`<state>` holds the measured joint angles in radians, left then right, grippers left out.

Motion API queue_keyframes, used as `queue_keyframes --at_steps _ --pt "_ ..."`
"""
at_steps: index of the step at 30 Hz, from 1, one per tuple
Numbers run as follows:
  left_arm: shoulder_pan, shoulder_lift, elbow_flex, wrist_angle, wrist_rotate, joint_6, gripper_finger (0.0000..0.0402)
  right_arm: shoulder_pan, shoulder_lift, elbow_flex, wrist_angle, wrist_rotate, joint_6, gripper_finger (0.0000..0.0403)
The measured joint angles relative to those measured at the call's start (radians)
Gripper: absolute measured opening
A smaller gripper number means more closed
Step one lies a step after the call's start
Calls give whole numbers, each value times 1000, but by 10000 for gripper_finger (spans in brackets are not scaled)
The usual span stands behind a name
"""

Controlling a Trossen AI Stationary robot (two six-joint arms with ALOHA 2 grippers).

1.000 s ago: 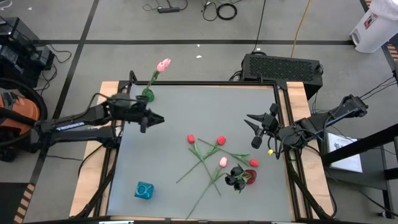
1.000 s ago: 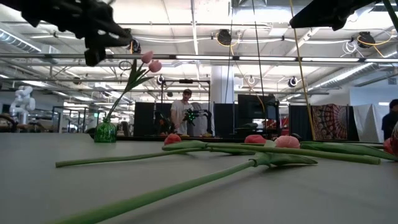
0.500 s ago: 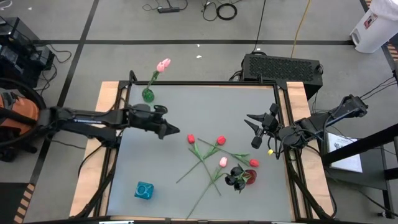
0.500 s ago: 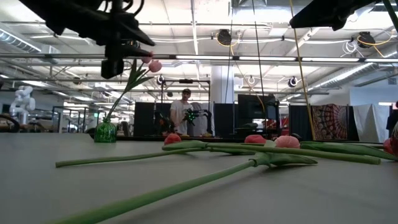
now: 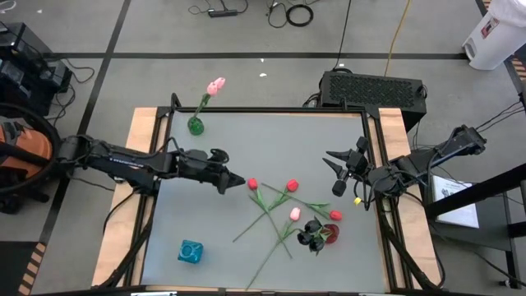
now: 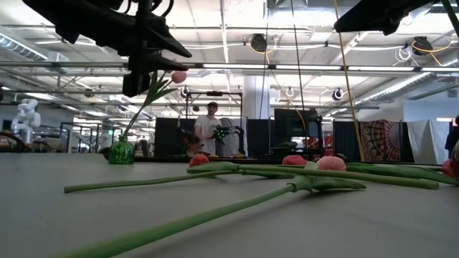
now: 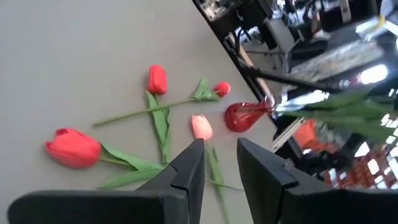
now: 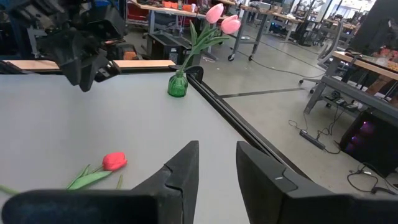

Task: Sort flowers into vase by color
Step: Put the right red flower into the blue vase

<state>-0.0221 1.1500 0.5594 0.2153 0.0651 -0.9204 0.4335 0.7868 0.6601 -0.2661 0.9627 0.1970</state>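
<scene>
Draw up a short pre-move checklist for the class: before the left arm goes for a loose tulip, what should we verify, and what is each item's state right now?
1. Left end effector empty, fingers parted: ok; nothing shows between them in the left wrist view.
2. Nearest red tulip lying free on the table: ok, its head sits just ahead of the left end effector.
3. Tulip stems untangled: not ok; several cross in the pile.
4. Green vase upright at the far left corner, holding pink tulips: ok.
5. Right end effector clear of the pile: ok, it waits near the right edge.
6. Red vase upright: ok.
</scene>
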Motion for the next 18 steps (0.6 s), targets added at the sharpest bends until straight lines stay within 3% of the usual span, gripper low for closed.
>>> queue_keyframes --at_steps 11,18 --pt "-7 0 0 1 36 245 101 0 0 0 0 0 0 98" --pt "-7 0 0 1 53 276 101 0 0 0 0 0 0 98"
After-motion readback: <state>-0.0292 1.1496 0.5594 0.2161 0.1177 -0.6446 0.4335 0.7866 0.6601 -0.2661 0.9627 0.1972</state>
